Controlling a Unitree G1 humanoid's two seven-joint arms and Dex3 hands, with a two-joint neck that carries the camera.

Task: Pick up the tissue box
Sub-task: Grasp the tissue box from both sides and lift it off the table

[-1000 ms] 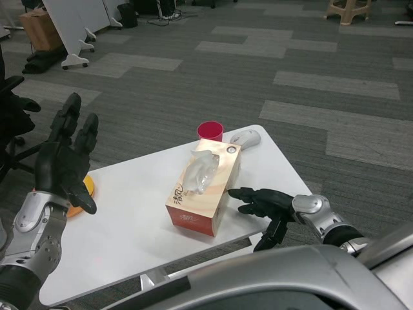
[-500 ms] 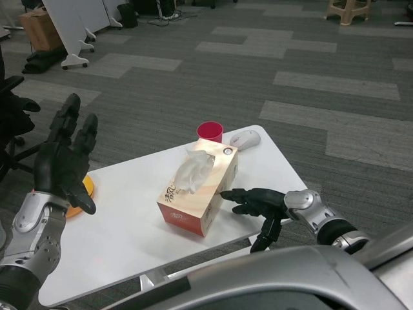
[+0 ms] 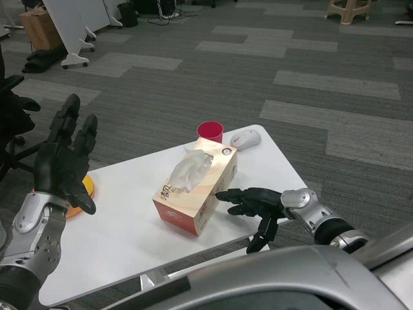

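Cardboard, so the tissue box [image 3: 192,191] should be light yet crushable; squeezing its two long sides looks safest. It lies mid-table [image 3: 129,239], long axis running from near-left to the far-right red cup [image 3: 210,131]. Right hand [image 3: 253,201] reaches its side, fingers spread, holding nothing; left hand [image 3: 64,158] hovers open, well apart.

Tissue box [image 3: 191,188] sits mid worktop [image 3: 129,219]. Cup [image 3: 210,131] just beyond its far end, mouse [image 3: 245,137] right of the cup at the far edge. Right robot hand [image 3: 255,201] just right of the box. Left robot hand [image 3: 63,158] raised over the worktop's left edge, above a disc [image 3: 84,194].
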